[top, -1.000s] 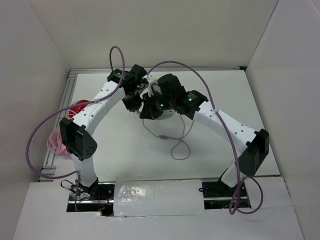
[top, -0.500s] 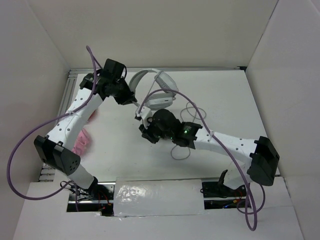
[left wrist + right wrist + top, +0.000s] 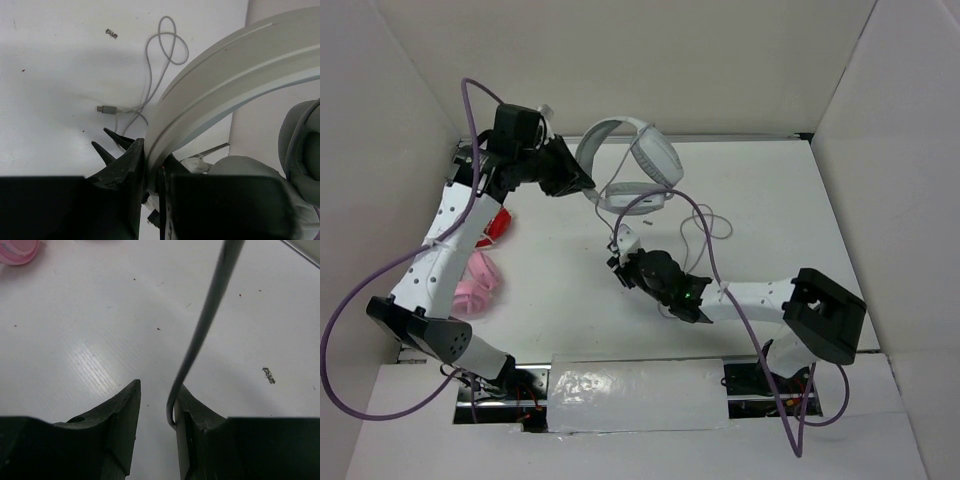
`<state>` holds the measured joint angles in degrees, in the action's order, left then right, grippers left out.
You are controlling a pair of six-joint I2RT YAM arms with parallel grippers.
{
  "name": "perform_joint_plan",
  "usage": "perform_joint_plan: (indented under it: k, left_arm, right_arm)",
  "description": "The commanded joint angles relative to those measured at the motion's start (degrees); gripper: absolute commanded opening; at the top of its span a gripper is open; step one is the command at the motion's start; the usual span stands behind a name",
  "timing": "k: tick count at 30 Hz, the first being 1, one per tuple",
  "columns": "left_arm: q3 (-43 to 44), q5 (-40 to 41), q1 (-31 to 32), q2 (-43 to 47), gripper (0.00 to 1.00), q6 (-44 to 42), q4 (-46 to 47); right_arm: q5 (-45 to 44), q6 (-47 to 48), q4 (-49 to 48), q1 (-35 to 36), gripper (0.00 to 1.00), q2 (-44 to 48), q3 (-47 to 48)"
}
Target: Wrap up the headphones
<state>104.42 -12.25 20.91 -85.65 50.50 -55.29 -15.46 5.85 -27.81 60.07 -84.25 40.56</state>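
Nearest to me, my right gripper sits low over the bench with its jaws parted. The thin grey cable hooks against the inner face of one finger and is not pinched. The pink headphones lie well apart to the left.

Further out, slack cable loops on the bench, ending in a plug.

Farthest, my left gripper is clamped on the headband, holding the grey-white headphones above the bench at the back.

Assessment: the headphones look light and the headband stiff, a sound holding point. The ear cups look padded and too bulky to grip. The cable is limp and likely to slip, so I judge it needs a firm pinch near the free end.
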Motion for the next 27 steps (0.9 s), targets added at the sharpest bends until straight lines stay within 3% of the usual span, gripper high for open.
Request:
perform_joint_plan:
  k: [1, 7, 14, 18, 22, 24, 27]
  left_arm:
    - [7.36, -12.16, -2.18, 2.95, 0.00, -0.31, 6.51]
    - [13.09, -29.37, -8.24, 1.27, 0.00, -2.43, 7.29]
    - [13.00, -40.82, -10.53, 3.20, 0.00, -3.04, 10.02]
    - [13.79, -41.01, -10.62, 5.48, 0.00, -2.60, 10.64]
    - [15.20, -39.08, -10.71, 7.16, 0.00, -3.13, 9.50]
    - [15.02, -37.68, -10.71, 7.77, 0.00, -3.21, 9.24]
    - [14.32, -38.90, -10.89, 7.78, 0.00, -3.39, 9.32]
  right_arm:
    - [-4.65, -1.97, -10.85, -0.13, 0.40, -2.67, -2.67]
    - [-2.12, -5.49, -13.66, -6.19, 0.40, -4.34, -6.62]
    - [0.08, -8.02, -13.85, -9.71, 0.38, -6.89, -6.02]
    - [5.43, -11.38, -13.76, -14.45, 0.38, -8.91, -4.79]
    - [7.02, -10.42, -10.69, -14.81, 0.36, -10.58, -2.15]
    - [11.93, -10.33, -7.72, -14.81, 0.37, -11.28, 0.12]
    - [10.55, -11.64, -8.48, -14.81, 0.37, -12.25, 0.58]
